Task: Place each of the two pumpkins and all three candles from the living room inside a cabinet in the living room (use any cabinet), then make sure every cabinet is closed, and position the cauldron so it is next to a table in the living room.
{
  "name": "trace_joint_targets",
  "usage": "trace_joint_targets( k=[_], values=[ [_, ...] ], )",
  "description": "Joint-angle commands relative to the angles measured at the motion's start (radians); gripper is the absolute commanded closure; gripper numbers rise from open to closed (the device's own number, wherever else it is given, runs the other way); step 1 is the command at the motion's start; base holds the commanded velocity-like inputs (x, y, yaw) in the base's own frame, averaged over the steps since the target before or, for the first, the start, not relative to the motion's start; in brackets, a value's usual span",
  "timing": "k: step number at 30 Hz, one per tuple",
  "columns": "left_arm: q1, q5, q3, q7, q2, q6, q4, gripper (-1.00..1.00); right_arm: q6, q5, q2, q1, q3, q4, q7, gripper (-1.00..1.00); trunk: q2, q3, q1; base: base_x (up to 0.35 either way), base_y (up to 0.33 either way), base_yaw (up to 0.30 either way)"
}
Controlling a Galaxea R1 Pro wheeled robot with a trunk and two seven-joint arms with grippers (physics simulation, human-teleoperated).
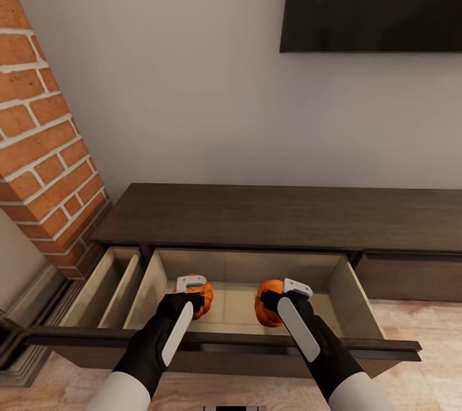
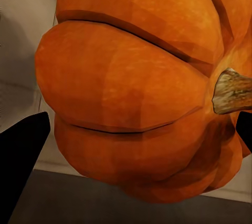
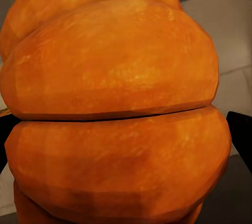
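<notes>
The long dark-brown cabinet (image 1: 256, 215) stands against the wall with a wide drawer (image 1: 340, 282) pulled out, pale beige inside. Both arms reach down into that drawer. My left gripper (image 1: 194, 297) is shut on one orange pumpkin (image 1: 206, 307), whose ribbed side (image 2: 131, 87) and stem (image 2: 231, 91) loom close between the black fingertips (image 2: 21, 155). My right gripper (image 1: 274, 300) is shut on the other pumpkin (image 1: 264, 312), whose ribbed flank (image 3: 115, 108) sits between its fingertips (image 3: 242, 134). Both pumpkins are low inside the drawer; I cannot tell whether they rest on its floor.
A narrower drawer (image 1: 109, 286) also stands open to the left, beside a brick column (image 1: 45, 141). The wide drawer's dark front panel (image 1: 224, 341) lies beneath my forearms. A dark TV (image 1: 372, 0) hangs on the wall. Wooden floor (image 1: 417, 327) shows to the right.
</notes>
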Motion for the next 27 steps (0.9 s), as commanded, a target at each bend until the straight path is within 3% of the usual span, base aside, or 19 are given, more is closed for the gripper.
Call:
trace_joint_targets(
  k=[1, 12, 20, 21, 25, 26, 27],
  values=[
    [0.0, -0.001, 0.0, 0.001, 0.0, 0.0, 0.0, 1.0, -0.001, -0.001, 0.0, 0.0, 0.0, 0.0, 0.002, 1.0, 0.0, 0.0, 0.0, 0.0, 0.0, 0.0],
    [0.0, -0.001, 0.0, 0.001, 0.0, 0.0, 0.0, 1.0, -0.001, -0.001, 0.0, 0.0, 0.0, 0.0, 0.002, 1.0, 0.0, -0.004, 0.0, 0.0, 0.0, 0.0],
    [0.0, -0.001, 0.0, 0.001, 0.0, 0.0, 0.0, 1.0, -0.001, -0.001, 0.0, 0.0, 0.0, 0.0, 0.002, 1.0, -0.002, -0.031, 0.004, 0.0, 0.0, 0.0],
    [0.0, -0.001, 0.0, 0.001, 0.0, 0.0, 0.0, 1.0, -0.001, -0.001, 0.0, 0.0, 0.0, 0.0, 0.002, -1.0, -0.002, -0.031, 0.004, 0.0, 0.0, 0.0],
    [0.0, -0.001, 0.0, 0.001, 0.0, 0.0, 0.0, 1.0, -0.001, -0.001, 0.0, 0.0, 0.0, 0.0, 0.002, -1.0, -0.002, -0.031, 0.004, 0.0, 0.0, 0.0],
    [0.0, -0.001, 0.0, 0.001, 0.0, 0.001, 0.0, -1.0, -0.001, -0.001, 0.0, 0.0, -0.001, 0.0, 0.002, -1.0, -0.002, -0.031, 0.004, 0.0, 0.0, 0.0],
    [0.0, -0.001, 0.0, 0.001, 0.0, 0.001, 0.0, -1.0, -0.001, -0.001, 0.0, 0.0, -0.001, 0.0, 0.002, -1.0, -0.002, -0.031, 0.004, 0.0, 0.0, 0.0]
  ],
)
